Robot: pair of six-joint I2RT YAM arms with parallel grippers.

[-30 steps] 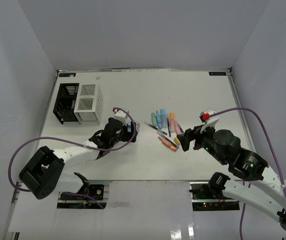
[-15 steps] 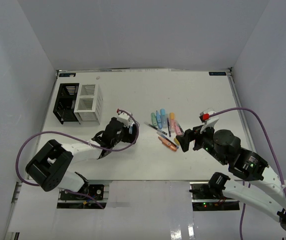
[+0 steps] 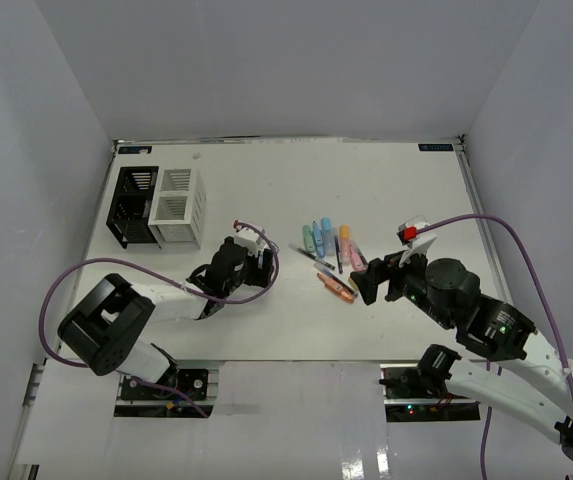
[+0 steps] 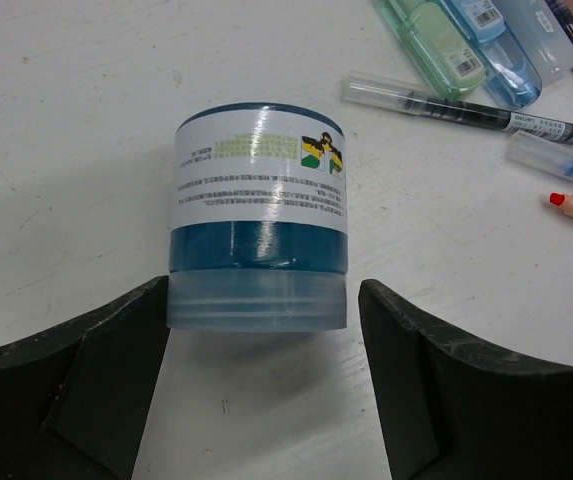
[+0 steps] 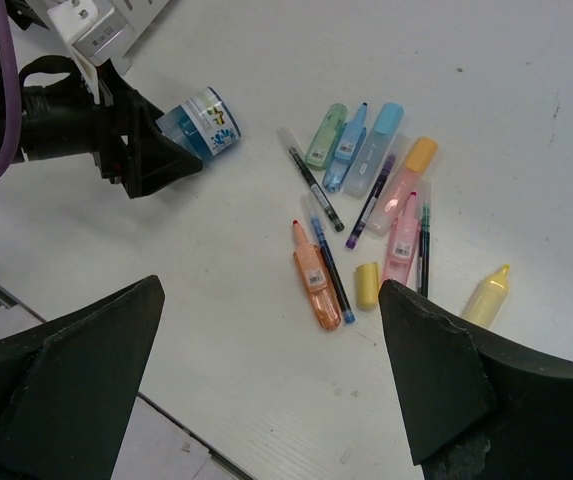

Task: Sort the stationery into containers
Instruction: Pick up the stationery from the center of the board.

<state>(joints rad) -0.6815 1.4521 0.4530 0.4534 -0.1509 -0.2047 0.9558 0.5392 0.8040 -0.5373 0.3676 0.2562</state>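
You're at the pick-up step. Your left gripper (image 4: 263, 300) has its jaws spread on either side of the labelled jar (image 4: 258, 215), which lies on the table, not yet pinched. Close, lift, and carry it to the black organizer (image 3: 132, 205) or white organizer (image 3: 179, 205), far-left of the jar. Your right gripper (image 5: 271, 292) hangs spread over the markers (image 5: 366, 170), right of the jar.

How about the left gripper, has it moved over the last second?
Yes, slightly. The left gripper has edged down toward the table, its jaws either side of the labelled jar.
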